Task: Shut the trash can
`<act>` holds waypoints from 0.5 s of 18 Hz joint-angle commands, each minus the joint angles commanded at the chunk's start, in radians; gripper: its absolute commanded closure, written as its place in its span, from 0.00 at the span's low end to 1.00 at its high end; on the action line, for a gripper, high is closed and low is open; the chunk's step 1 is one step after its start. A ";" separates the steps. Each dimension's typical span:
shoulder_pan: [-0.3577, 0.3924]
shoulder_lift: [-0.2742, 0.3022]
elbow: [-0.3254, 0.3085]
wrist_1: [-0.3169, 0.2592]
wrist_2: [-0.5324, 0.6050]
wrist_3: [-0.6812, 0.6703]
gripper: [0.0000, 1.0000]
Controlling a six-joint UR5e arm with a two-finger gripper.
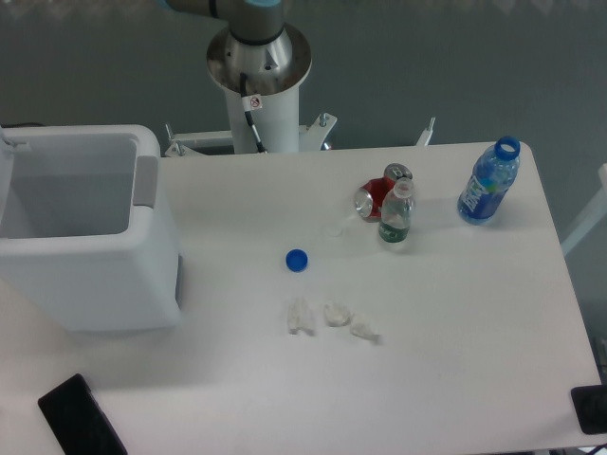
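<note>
White table holds the open trash can; end effector unseen.

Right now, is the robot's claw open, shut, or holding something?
Gripper: out of the camera's view, so its state cannot be told. Only the arm's base shows.

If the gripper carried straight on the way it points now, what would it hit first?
That cannot be judged here: the gripper is out of view. Only the arm's base column shows, behind the table. The trash can stands open at the table's left edge, with nothing visibly approaching it.
</note>
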 joint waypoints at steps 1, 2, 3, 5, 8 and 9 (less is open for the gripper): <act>0.000 0.002 -0.002 -0.002 0.005 0.000 0.97; 0.000 0.005 -0.002 -0.005 0.006 0.000 0.97; 0.005 0.009 -0.002 -0.005 0.006 0.000 0.97; 0.006 0.014 -0.002 -0.011 0.006 0.000 0.98; 0.009 0.023 -0.005 -0.026 0.008 0.000 0.98; 0.009 0.025 -0.006 -0.029 0.012 0.000 0.98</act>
